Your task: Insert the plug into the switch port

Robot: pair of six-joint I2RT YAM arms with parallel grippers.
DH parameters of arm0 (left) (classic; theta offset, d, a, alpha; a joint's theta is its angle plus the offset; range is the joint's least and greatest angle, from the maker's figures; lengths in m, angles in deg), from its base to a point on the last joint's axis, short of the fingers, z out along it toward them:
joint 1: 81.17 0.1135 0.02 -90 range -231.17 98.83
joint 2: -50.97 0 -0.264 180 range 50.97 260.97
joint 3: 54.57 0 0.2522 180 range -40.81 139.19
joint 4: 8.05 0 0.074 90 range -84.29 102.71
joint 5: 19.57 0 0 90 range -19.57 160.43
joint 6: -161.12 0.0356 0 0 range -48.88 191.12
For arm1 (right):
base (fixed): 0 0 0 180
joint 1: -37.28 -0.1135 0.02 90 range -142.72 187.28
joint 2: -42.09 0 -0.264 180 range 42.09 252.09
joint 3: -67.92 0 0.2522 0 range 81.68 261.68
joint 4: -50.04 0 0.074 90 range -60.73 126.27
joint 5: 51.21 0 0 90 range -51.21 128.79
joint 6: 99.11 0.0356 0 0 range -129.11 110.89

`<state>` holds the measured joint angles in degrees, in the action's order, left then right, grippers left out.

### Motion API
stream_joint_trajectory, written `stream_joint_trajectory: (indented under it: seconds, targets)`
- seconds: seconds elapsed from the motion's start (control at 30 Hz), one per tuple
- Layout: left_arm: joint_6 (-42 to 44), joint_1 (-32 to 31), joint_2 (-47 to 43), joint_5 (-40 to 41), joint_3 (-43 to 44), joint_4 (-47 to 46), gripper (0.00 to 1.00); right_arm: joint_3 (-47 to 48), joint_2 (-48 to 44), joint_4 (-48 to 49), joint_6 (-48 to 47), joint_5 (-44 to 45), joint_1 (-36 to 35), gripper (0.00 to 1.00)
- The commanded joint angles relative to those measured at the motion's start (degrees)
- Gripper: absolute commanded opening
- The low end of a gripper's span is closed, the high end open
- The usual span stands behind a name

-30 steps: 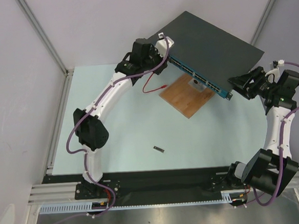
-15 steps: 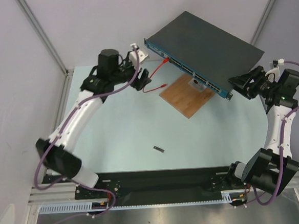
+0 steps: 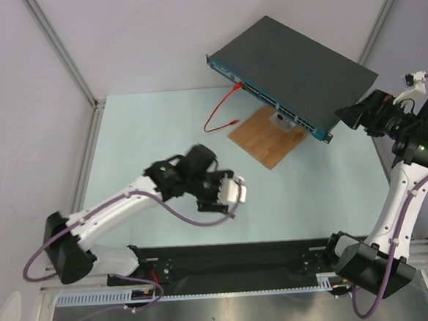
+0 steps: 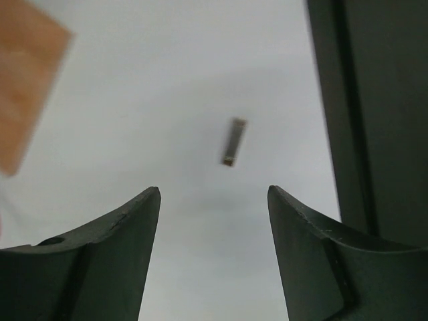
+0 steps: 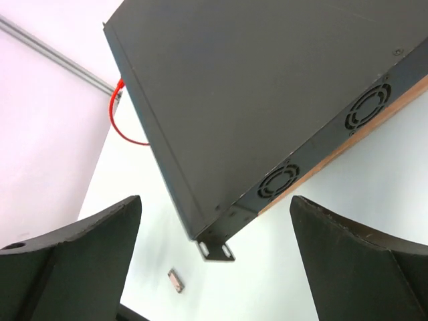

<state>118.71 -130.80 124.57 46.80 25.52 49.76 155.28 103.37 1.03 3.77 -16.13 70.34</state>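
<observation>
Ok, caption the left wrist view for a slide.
Open left gripper over a small bar on the pale table, wooden board upper left.

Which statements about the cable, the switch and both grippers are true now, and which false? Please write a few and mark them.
The red cable reaches the front of the switch. True.
The left gripper holds the cable. False: it is open and empty; a small dark piece lies beyond it.
A wooden board lies partly under the switch. True.
The right gripper is shut on the switch. False: it is open and apart from it.
</observation>
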Motion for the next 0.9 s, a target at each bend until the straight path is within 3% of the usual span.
stream_joint_trajectory:
  seconds: [0.0, 0.4, 0.87]
  targets:
    - [5.7, -8.1, 7.3, 10.1, -0.2, 4.5, 0.7, 4.8, -1.5, -7.1, -7.2, 1.0, 0.4, 1.0]
    - [-1.8, -18.9, 38.9, 26.0, 23.9, 17.5, 0.59, 8.4, -2.7, -15.9, -14.8, 3.2, 0.8, 1.0]
    - [-2.8, -21.3, 47.2, 30.4, 27.1, 23.0, 0.54, 7.7, -2.0, -16.4, -16.0, 2.0, 2.2, 1.0]
